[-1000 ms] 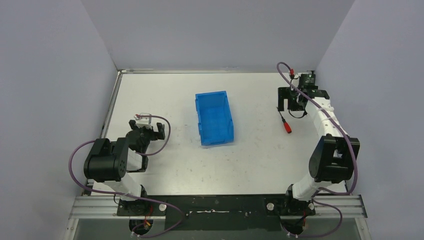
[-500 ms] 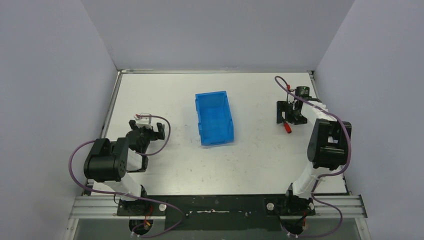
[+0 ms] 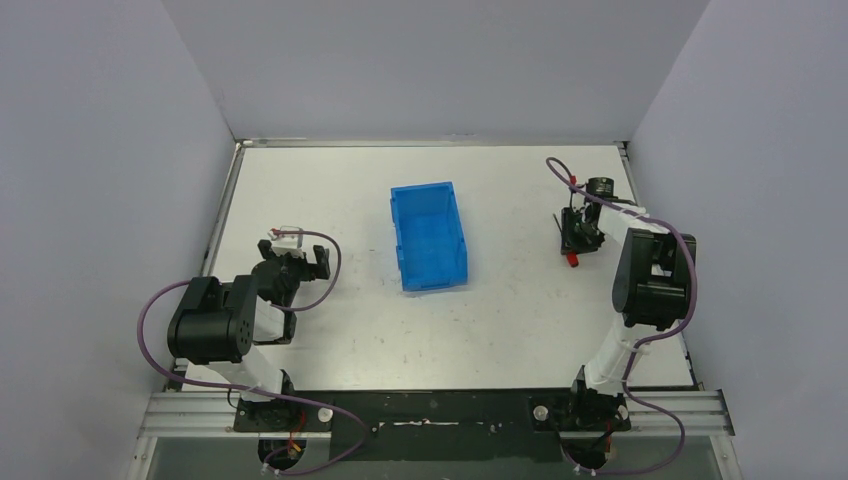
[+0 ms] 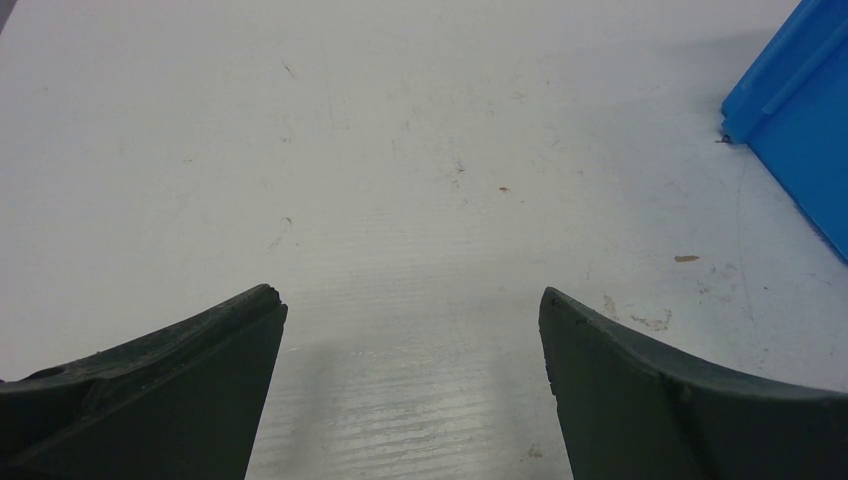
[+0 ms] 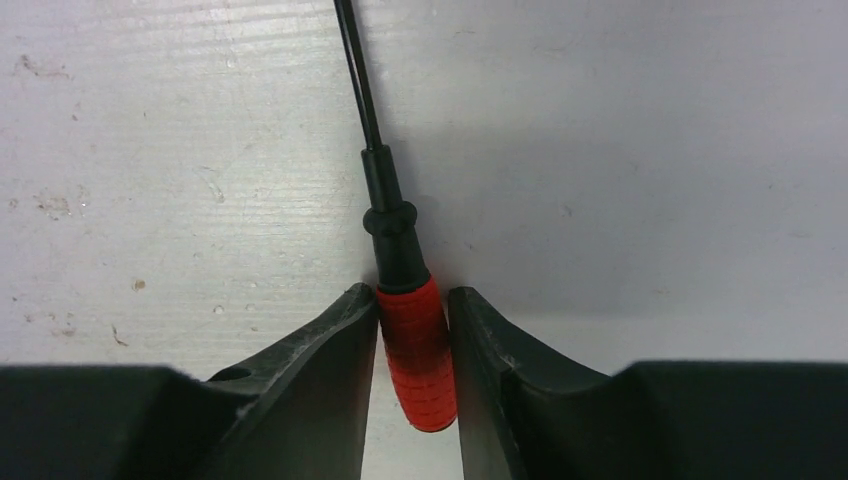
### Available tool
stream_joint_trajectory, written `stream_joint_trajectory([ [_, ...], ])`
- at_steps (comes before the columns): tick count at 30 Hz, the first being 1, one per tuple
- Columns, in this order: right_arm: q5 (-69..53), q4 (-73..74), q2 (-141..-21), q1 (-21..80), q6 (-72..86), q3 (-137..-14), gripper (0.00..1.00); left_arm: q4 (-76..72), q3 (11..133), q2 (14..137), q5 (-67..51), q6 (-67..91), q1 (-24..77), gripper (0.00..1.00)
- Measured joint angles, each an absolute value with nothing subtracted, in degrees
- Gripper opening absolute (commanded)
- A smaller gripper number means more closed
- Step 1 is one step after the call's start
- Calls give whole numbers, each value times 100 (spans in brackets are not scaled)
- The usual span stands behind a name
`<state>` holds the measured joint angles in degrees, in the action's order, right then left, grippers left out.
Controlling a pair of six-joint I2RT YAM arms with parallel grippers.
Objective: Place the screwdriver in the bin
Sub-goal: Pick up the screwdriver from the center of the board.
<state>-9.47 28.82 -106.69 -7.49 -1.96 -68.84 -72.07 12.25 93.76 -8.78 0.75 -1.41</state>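
Note:
The screwdriver (image 5: pixel 415 350) lies on the white table at the right, red handle toward the wrist camera, thin black shaft pointing away. My right gripper (image 5: pixel 412 298) is shut on its red handle, one finger pressed on each side. In the top view the right gripper (image 3: pixel 577 238) points down over the screwdriver (image 3: pixel 573 259), only the red end and the tip of the shaft showing. The blue bin (image 3: pixel 428 235) stands mid-table, well to the left of that grip. My left gripper (image 4: pixel 410 305) hangs open over bare table, nothing between its fingers, with the bin's corner (image 4: pixel 800 110) at the right edge of its view.
Grey walls enclose the table on the left, back and right. The right arm's purple cable (image 3: pixel 560 178) loops above the gripper. A metal rail (image 3: pixel 430 142) runs along the table's far edge.
The right arm moved down and toward the near side over the screwdriver, and its jaws went from wide open to shut on the red handle. The left arm has not moved.

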Motion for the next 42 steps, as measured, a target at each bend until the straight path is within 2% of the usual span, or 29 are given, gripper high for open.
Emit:
stream_joint_trajectory([
  [6,-908,2923,-10639,-749,-180,-6888,19,-7207,1225,9376,-878,75,-141,97],
  [13,-777,3389,-10294,-746,-167,-7177,17,-7207,1225,9376,-875,75,-141,97],
  [23,-504,4027,-9467,-615,89,-8272,17,-7207,1225,9376,-878,75,-141,97],
  [29,-69,4442,-9395,-193,375,-8809,19,-7207,1225,9376,-878,75,-141,97],
  [42,482,4950,-9406,1166,1219,-9166,17,-7207,1225,9376,-878,75,-141,97],
])
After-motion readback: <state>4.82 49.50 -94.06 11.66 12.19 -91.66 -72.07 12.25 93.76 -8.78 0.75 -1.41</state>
